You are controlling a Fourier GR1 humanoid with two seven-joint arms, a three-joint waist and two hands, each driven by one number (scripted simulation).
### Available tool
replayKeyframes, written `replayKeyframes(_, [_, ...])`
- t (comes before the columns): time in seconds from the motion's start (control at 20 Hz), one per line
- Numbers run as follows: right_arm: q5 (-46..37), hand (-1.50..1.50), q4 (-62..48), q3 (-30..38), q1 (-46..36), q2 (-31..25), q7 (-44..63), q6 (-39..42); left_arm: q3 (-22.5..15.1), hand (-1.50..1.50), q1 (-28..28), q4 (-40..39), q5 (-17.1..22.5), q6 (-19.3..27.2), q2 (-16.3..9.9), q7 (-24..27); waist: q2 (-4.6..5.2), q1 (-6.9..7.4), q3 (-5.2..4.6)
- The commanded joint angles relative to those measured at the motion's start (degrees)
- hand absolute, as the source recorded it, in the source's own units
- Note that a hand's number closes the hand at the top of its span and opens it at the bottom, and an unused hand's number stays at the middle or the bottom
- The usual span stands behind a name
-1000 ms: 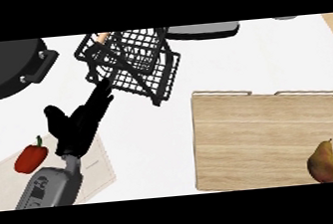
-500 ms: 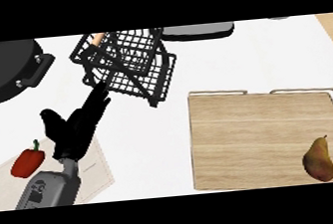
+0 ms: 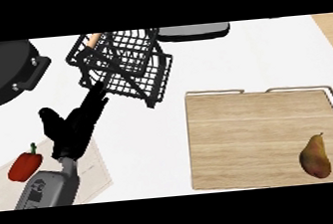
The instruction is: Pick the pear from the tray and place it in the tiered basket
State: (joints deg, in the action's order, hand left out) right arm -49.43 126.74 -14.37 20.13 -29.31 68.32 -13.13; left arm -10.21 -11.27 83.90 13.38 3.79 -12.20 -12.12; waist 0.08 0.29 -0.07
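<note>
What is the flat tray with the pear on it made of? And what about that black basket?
The tray looks like wood: pale tan with faint grain lines across it and a matte top, though it could be a wood-look surface. The pear lies near its lower right corner. The basket looks like thin metal wire, coated black: you can see the white counter through its open grid.

Bare counter [image 3: 268, 55] lies open between wooden tray [image 3: 259, 126] and tiered basket [image 3: 124, 62]; black pan [image 3: 3, 71] crowds its left.
</note>
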Motion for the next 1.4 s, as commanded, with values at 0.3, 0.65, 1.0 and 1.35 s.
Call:
replayKeyframes(0.3, [-7.04,-1.50,-4.47,0.28,-3.58,11.74,4.86,2.43,0.64,0.00,1.33,-0.05,-1.44,-0.56,1.43,0.68,-0.09,-0.33,0.05])
replayKeyframes(0.65, [-7.99,-1.50,-11.57,4.67,-5.39,15.98,-1.05,1.71,1.15,0.00,1.62,-0.58,-3.42,-0.90,2.39,0.90,-0.06,-0.39,0.06])
replayKeyframes(1.0, [-3.75,-1.50,-16.89,10.31,-2.04,17.60,-11.33,-0.94,2.28,0.00,0.85,0.97,-3.79,-1.80,3.64,-2.54,-0.11,-0.53,0.08])
replayKeyframes(1.35, [1.13,1.50,-20.59,11.17,-8.66,18.17,-16.87,2.85,4.33,0.00,0.11,1.65,-4.08,-2.04,4.85,-3.06,-0.10,-0.34,0.08])
